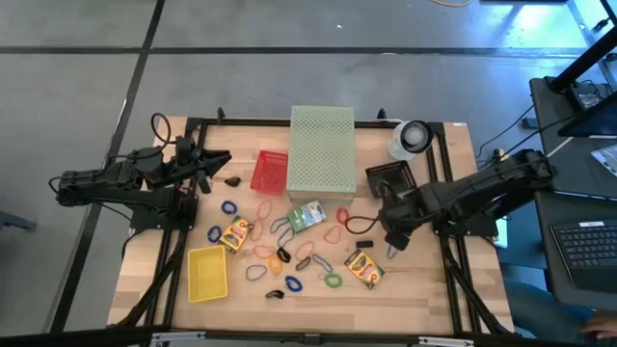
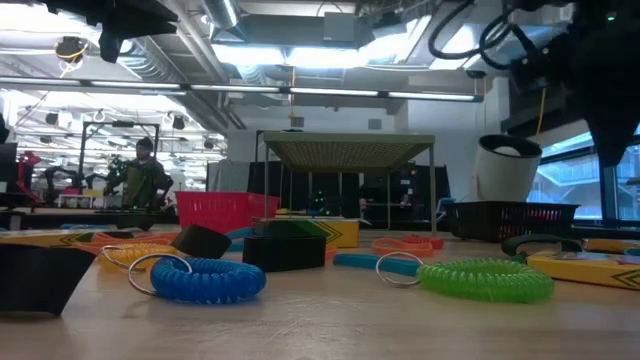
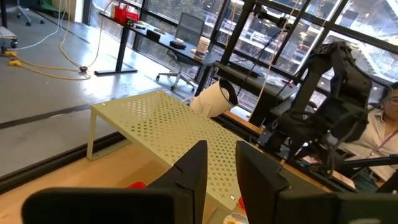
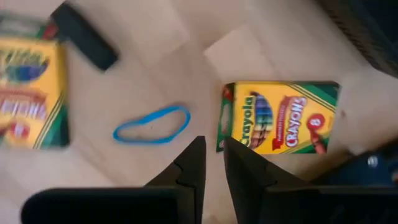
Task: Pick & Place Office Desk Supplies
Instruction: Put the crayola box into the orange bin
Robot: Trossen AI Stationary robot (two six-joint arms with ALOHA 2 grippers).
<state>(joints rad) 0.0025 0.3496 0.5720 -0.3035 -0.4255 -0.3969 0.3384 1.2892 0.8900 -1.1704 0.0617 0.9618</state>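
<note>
Yellow crayon box point(image 4: 280, 117) lies flat on the desk point(image 1: 424, 289) just beside the right end effector point(image 4: 213, 163) — fingers narrow, holding nothing, the box's short edge nearest them. Its long axis runs away sideways; the left end effector point(image 3: 222, 180) waits well apart, narrow too.

Bare wood lies along the table point(image 1: 424, 299) at 6 o'clock. The centre is crowded with rubber-band loops point(image 1: 333, 280) and 3 crayon boxes point(image 1: 364, 268). At 12 o'clock the perforated box point(image 1: 322, 149) and red basket point(image 1: 269, 172) block passage.
</note>
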